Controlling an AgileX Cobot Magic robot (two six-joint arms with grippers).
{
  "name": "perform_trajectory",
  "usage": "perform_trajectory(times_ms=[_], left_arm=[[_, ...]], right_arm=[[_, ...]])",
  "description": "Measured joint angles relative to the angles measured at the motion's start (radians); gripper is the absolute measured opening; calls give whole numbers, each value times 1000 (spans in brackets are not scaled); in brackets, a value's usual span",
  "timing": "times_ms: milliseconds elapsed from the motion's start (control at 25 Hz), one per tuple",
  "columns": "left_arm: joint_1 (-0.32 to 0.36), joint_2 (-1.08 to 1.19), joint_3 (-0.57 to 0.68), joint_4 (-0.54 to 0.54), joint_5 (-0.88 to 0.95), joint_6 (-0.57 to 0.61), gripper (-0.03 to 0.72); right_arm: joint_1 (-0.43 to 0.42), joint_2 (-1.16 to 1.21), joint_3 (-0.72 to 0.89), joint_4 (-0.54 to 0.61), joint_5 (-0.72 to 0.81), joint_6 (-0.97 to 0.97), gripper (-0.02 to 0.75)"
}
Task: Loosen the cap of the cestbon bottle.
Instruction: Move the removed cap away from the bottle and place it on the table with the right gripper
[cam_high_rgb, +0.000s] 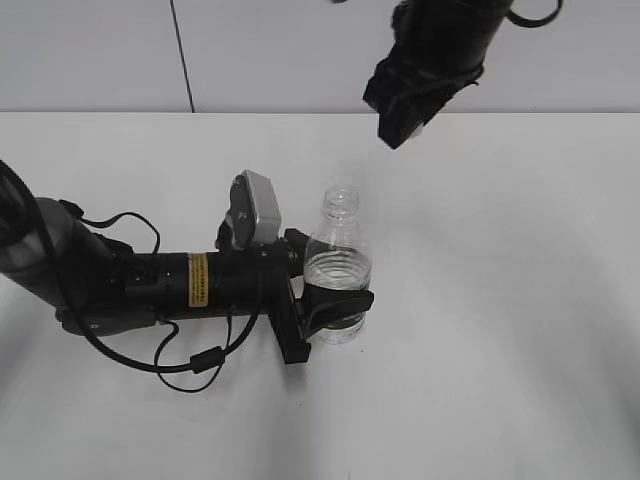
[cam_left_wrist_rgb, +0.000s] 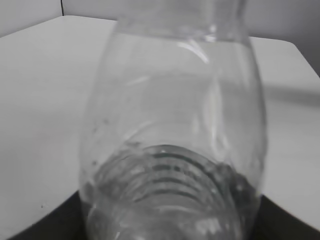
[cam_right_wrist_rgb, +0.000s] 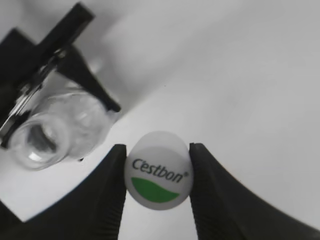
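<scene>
The cestbon bottle (cam_high_rgb: 339, 262) stands upright on the white table, clear and ribbed, with its neck open and no cap on it. My left gripper (cam_high_rgb: 335, 305) is shut on its lower body, hiding the label. The bottle fills the left wrist view (cam_left_wrist_rgb: 175, 130). My right gripper (cam_high_rgb: 405, 120) hangs high above and behind the bottle. In the right wrist view my right gripper (cam_right_wrist_rgb: 159, 172) is shut on the white cap (cam_right_wrist_rgb: 159, 170) with its green mark and "Cestbon" lettering. The open bottle mouth (cam_right_wrist_rgb: 40, 142) shows below at the left.
The left arm (cam_high_rgb: 150, 280) lies across the table's left half with loose black cables (cam_high_rgb: 190, 360). A white wall with a dark vertical seam (cam_high_rgb: 182, 55) rises behind the table's far edge.
</scene>
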Motion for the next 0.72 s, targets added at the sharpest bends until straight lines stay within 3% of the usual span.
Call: perform_trajectory(times_ms=[160,440,720], left_arm=[[0,0,0,0,0,0,384],[0,0,0,0,-1,0,384],[0,0,0,0,-1,0,384]], right_arm=[[-131,5,85,4,-86,198,298],[-324,7,357,98,-264,297,298],[-372,10,507,109,-451,345,298]])
